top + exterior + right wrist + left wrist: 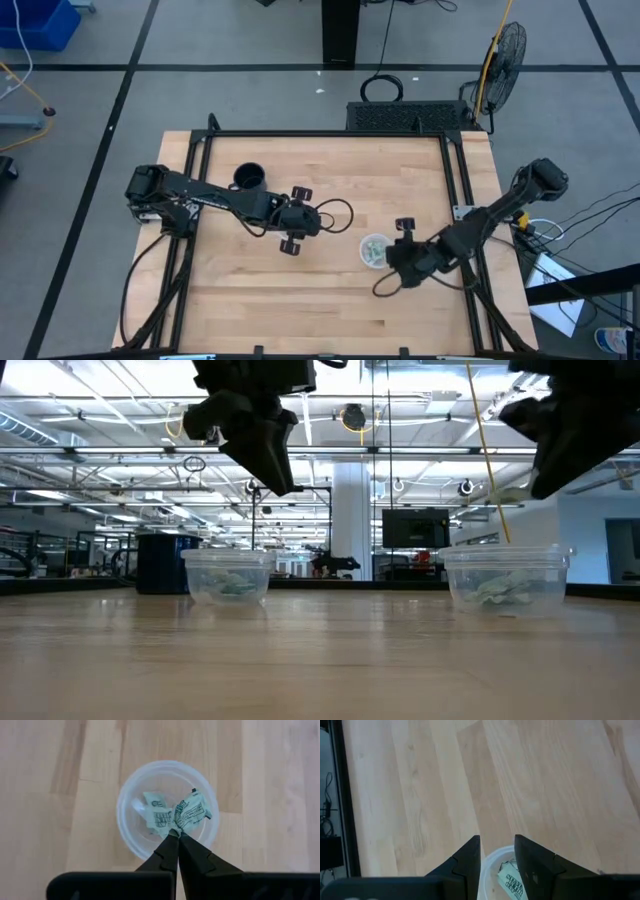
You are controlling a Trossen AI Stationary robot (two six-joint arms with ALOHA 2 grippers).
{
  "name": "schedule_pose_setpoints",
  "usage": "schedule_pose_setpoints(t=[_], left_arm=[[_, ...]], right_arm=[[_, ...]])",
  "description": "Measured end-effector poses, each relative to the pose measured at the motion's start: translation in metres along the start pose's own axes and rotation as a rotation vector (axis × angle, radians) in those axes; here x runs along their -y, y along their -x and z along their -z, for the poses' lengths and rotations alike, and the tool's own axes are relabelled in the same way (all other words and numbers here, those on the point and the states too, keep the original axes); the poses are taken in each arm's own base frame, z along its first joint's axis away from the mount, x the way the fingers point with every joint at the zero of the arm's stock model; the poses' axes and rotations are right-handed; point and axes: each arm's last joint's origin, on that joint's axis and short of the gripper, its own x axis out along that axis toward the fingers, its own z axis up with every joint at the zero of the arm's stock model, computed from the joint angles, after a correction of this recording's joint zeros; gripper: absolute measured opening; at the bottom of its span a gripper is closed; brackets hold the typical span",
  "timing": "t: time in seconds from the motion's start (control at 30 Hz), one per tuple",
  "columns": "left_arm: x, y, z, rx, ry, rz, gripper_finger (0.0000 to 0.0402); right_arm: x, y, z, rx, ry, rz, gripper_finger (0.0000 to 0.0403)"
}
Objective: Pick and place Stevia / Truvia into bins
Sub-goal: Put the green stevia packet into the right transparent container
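Two clear plastic cups stand on the wooden table. The left cup point(229, 575) holds pale green packets point(232, 586). My left gripper point(497, 840) hangs open above it, and in its wrist view the cup's rim point(487, 862) and a packet point(512, 880) show between the fingers. The right cup point(375, 248) holds crumpled green-and-white packets point(190, 810). My right gripper point(175, 831) is shut. Its tips overlap those packets in the wrist view. In the low view it point(545, 490) stands clear above the right cup point(505, 580) with nothing hanging below it.
A black mug point(249, 178) stands toward the table's far left, behind the left arm. A black metal frame point(455, 170) runs around the tabletop. Bare wood point(300, 300) lies along the near side. A fan point(505, 50) stands off the table's far right corner.
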Motion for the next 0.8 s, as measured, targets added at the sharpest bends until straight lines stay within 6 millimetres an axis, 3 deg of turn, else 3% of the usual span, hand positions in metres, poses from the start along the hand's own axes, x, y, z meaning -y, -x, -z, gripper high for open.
schedule_pose_setpoints(t=[0.37, 0.8], left_arm=[[0.0, 0.0, 0.0, 0.001, 0.0, 0.0, 0.0127], [0.0, 0.0, 0.0, 0.0, 0.001, 0.0, 0.0127]], right_arm=[[0.02, -0.023, -0.011, -0.069, -0.013, -0.094, 0.0001], [0.029, -0.046, 0.007, -0.114, -0.028, -0.144, 0.0005]])
